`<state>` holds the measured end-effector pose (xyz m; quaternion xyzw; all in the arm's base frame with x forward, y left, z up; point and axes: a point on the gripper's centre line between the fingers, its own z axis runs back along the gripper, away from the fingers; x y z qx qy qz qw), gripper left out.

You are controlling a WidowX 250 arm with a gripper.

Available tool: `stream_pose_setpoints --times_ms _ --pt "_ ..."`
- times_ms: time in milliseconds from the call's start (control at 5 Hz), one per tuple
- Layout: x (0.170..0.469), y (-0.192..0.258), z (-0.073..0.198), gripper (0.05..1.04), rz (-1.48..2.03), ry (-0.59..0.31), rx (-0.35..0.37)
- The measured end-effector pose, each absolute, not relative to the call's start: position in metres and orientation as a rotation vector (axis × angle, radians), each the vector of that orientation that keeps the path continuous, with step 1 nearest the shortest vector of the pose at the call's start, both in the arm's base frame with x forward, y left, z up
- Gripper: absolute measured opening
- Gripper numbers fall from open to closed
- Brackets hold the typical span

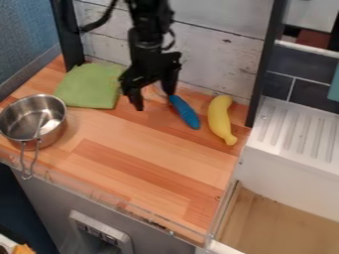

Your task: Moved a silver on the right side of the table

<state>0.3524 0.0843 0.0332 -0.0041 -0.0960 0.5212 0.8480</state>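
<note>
Hangs as a black arm (pixel 145 32) from the top edge of the view, left of centre, nearly upright before the whitish plank wall (pixel 205 49). Ends in a black claw (pixel 153 99), pointing down over the back part of the tabletop (pixel 126 134). Spreads both fingers well apart, one lower and further left, with a plain gap between and a grip on nothing. Reaches the upper end of a blue object (pixel 184 112) with the right-hand fingertip; cannot tell if touching. Has the silver pot (pixel 54 135) well apart, upright at the tabletop's left side, handle toward the front edge.
</note>
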Motion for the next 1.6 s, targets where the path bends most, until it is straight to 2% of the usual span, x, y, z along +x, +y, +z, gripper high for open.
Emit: stream_pose_setpoints --times_ms 200,600,800,1000,1400,1600 --pt "0.343 0.105 0.039 1.001 1.045 -0.219 -0.018" --pt "0.313 0.158 0.029 1.001 0.948 -0.207 0.001" --pt "0.298 0.177 0.045 1.001 0.987 -0.24 0.005" --pt "0.284 0.184 0.04 1.001 1.027 -0.23 0.054" --pt "0.275 0.188 0.045 1.001 1.038 -0.254 0.113" --pt "0.278 0.18 0.021 1.001 1.021 -0.178 0.163"
